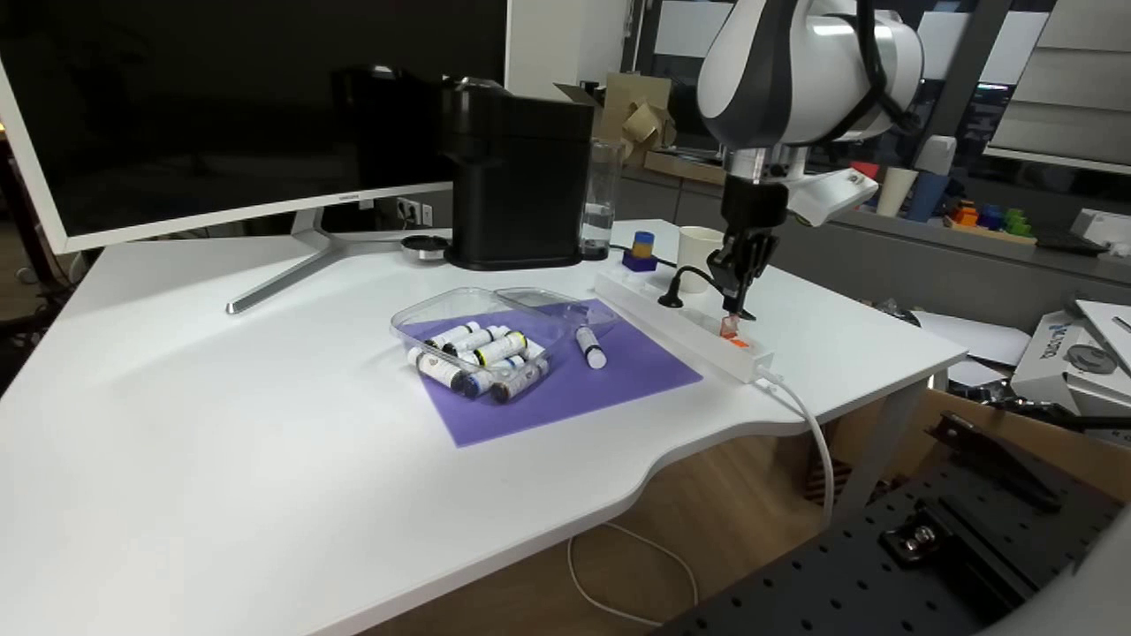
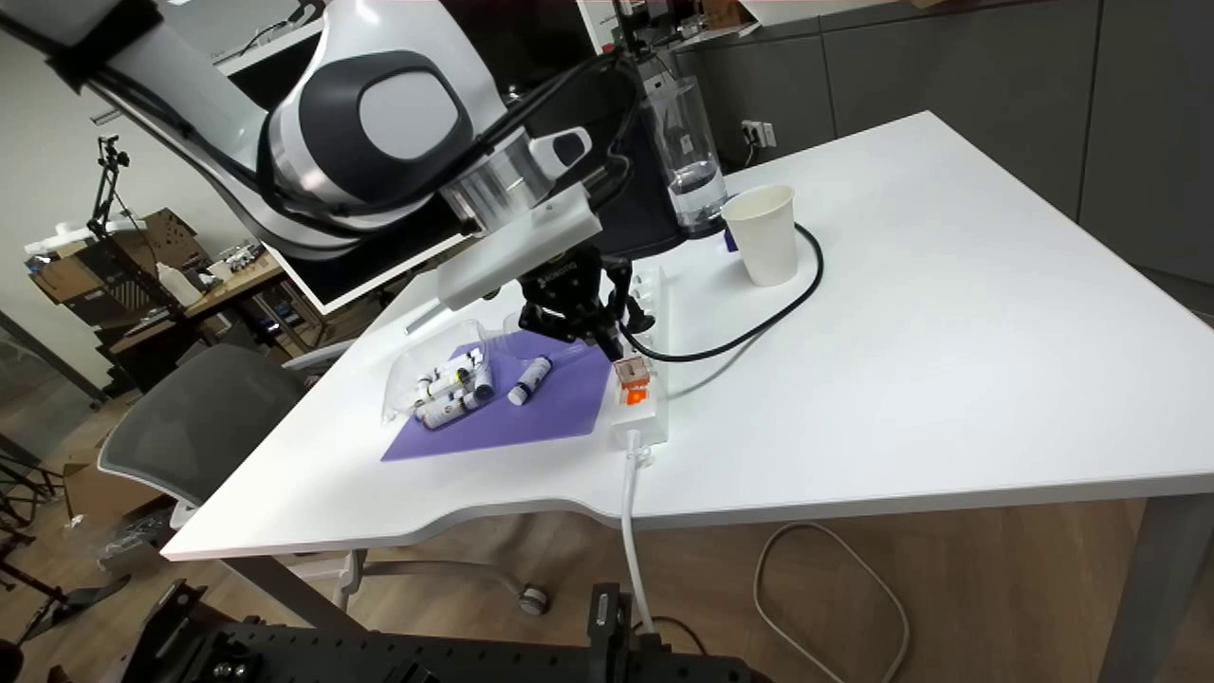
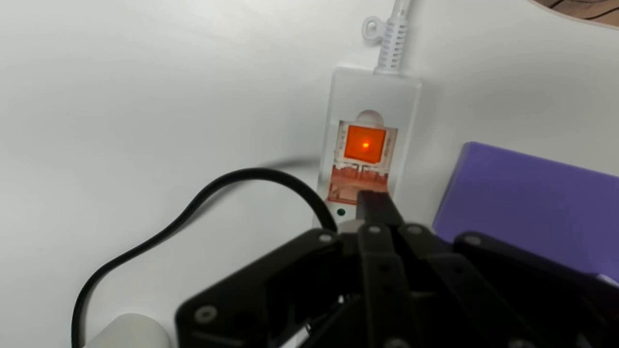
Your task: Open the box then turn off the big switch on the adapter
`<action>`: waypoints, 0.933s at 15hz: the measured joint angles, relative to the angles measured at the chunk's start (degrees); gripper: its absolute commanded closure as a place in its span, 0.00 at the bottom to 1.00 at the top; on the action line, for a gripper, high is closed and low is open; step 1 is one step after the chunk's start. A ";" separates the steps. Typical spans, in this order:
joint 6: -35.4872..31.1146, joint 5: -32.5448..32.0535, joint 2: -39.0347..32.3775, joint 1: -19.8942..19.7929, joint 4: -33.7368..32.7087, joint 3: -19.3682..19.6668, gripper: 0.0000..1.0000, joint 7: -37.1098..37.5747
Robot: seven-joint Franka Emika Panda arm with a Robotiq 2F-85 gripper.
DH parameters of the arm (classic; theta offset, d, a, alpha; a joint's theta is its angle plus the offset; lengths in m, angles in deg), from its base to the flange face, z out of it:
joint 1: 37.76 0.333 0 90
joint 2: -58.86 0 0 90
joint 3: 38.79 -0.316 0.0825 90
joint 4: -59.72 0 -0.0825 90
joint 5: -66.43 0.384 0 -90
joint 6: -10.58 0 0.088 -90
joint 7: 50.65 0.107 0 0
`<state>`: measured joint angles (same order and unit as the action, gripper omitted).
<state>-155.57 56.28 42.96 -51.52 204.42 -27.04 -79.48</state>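
Note:
The box, a clear plastic case [image 1: 442, 309], stands open on the purple mat with several small white bottles inside; it also shows in an exterior view [image 2: 394, 384]. Its clear lid [image 1: 601, 314] lies folded out beside it. The adapter is a long white power strip [image 1: 685, 331], also in the wrist view [image 3: 350, 92]. Its big switch [image 3: 365, 145] glows orange. A clear reddish cover [image 3: 358, 179] stands raised beside the switch, also visible in an exterior view [image 2: 631, 372]. My gripper [image 3: 379, 198] is shut and empty, its tips at this cover; whether they touch it I cannot tell.
A black plug [image 1: 671, 299] with a curved black cable [image 3: 232, 176] sits in the strip. A white cup [image 2: 763, 237] and a glass of water [image 2: 697, 190] stand behind. A loose bottle [image 1: 590, 347] lies on the purple mat [image 1: 618, 389]. A black appliance [image 1: 521, 177] stands further back.

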 measured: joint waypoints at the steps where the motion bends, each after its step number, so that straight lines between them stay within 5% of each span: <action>1: -0.10 0.00 0.17 -0.04 0.26 0.00 1.00 0.18; 14: 0.27 -2.31 1.11 -0.02 2.61 1.80 1.00 5.06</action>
<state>-155.31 53.97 44.07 -51.54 207.04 -25.23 -74.42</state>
